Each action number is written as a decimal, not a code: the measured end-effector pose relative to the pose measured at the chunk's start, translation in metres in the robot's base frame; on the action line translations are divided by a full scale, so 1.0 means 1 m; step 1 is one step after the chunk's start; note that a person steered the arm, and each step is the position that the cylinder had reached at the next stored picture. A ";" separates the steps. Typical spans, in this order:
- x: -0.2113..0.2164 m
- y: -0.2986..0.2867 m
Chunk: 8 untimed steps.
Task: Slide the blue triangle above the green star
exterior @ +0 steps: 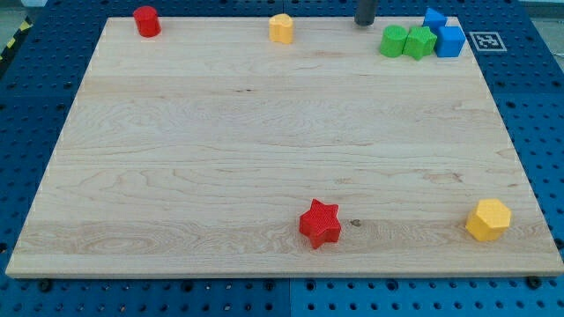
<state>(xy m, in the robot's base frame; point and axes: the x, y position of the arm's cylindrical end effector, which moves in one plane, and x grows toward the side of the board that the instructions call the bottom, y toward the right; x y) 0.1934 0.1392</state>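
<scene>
The blue triangle (434,18) lies at the board's top right edge, just above and slightly right of the green star (420,42). It touches a blue cube (450,41), which sits against the star's right side. A second green block (394,40), its shape unclear, touches the star's left side. My tip (364,24) is at the top edge, left of this cluster. It is about a block's width from the green block and touches nothing.
A red cylinder (146,20) stands at the top left. A yellow block (280,28) sits at the top middle, left of my tip. A red star (320,223) lies near the bottom middle. A yellow hexagon (487,219) lies at the bottom right of the wooden board (264,141).
</scene>
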 end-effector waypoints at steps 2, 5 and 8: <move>-0.002 0.051; -0.002 0.104; -0.002 0.180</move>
<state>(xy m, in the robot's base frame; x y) 0.1918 0.3187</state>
